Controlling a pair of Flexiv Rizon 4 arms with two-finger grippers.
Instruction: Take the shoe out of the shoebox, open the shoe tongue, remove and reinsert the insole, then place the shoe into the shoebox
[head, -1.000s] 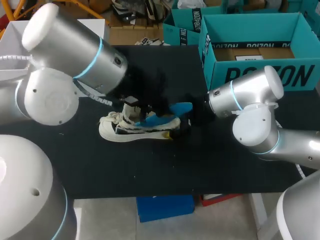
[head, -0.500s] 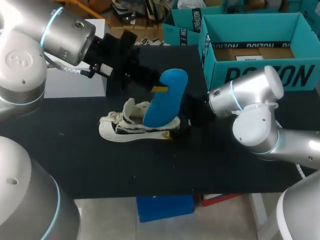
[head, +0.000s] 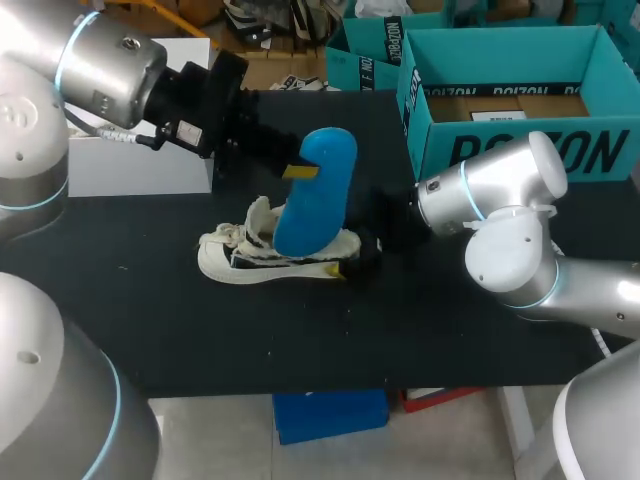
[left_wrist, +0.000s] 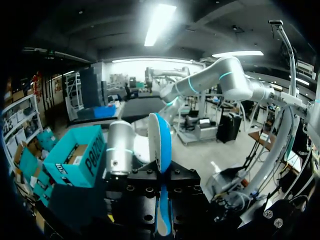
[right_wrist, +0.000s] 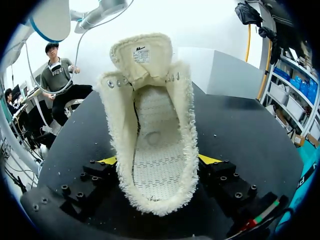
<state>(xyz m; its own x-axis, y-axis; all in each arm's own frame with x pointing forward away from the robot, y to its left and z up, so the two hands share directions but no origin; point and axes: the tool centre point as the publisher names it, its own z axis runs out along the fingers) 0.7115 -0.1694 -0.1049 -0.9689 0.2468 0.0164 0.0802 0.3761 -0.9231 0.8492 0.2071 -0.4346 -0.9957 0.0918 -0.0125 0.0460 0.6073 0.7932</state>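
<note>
Head view is showing the cream shoe (head: 262, 258) lying on the black bench (head: 200, 330), left of and nearer than the teal shoebox (head: 520, 150), which is sitting at the far right. The left claw (head: 300, 171), coming in from the far left, is pinching the blue insole (head: 318, 195) and holding it nearly upright, its lower end hanging over the shoe's opening. In the left wrist view the insole (left_wrist: 161, 145) is standing edge-on, clamped between that claw's (left_wrist: 162, 187) fingers. The right claw (head: 358, 252) is gripping the shoe at its heel end. In the right wrist view its yellow tips are pressing the fuzzy collar from both sides, with the tongue (right_wrist: 141, 52) standing up at the far end.
</note>
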